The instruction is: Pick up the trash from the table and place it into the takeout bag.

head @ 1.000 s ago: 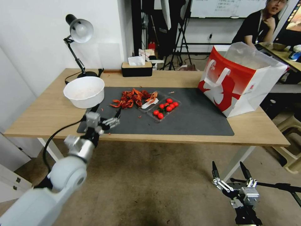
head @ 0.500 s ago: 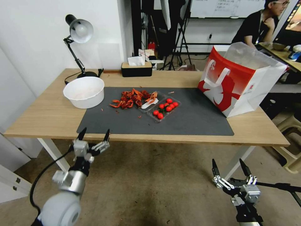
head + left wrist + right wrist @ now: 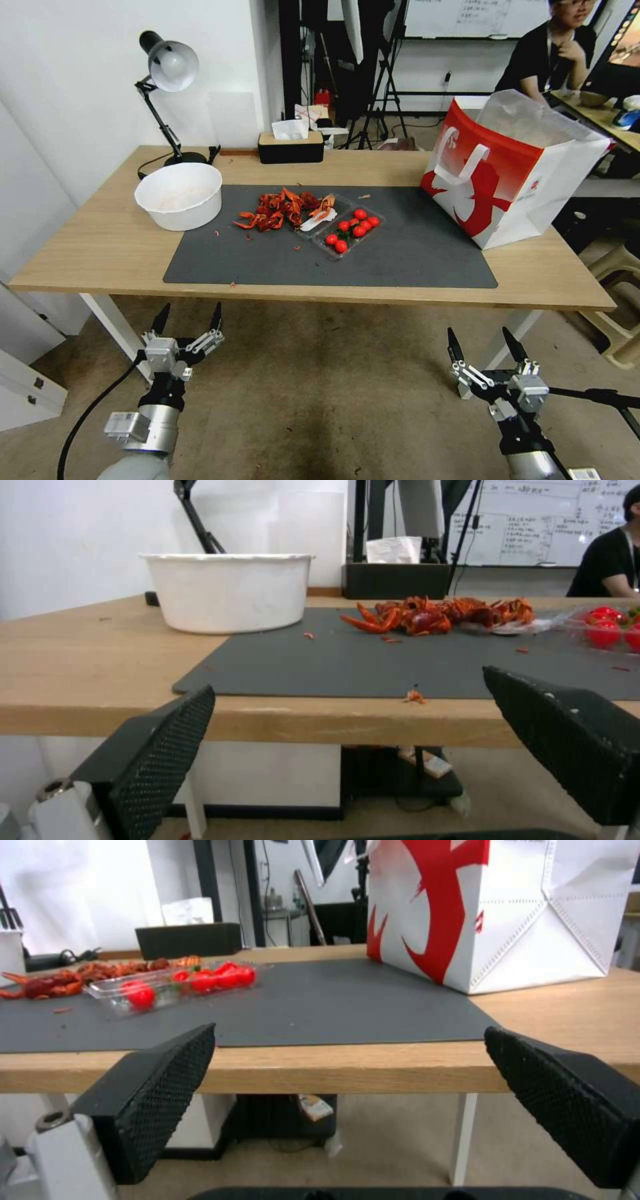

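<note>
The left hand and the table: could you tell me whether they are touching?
Apart. The head view shows the left hand open, below the table edge, over floor.

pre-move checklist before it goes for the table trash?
1. Left pincer open, holding nothing, below the table edge: ok.
2. Right pincer open, holding nothing, low in front of the table: ok.
3. Takeout bag upright, mouth open, at the table's right end: ok.
4. Red shell scraps loose on the grey mat: ok.
5. White bowl upright, at the mat's left edge: ok.
6. Bag contents: cannot tell.
</note>
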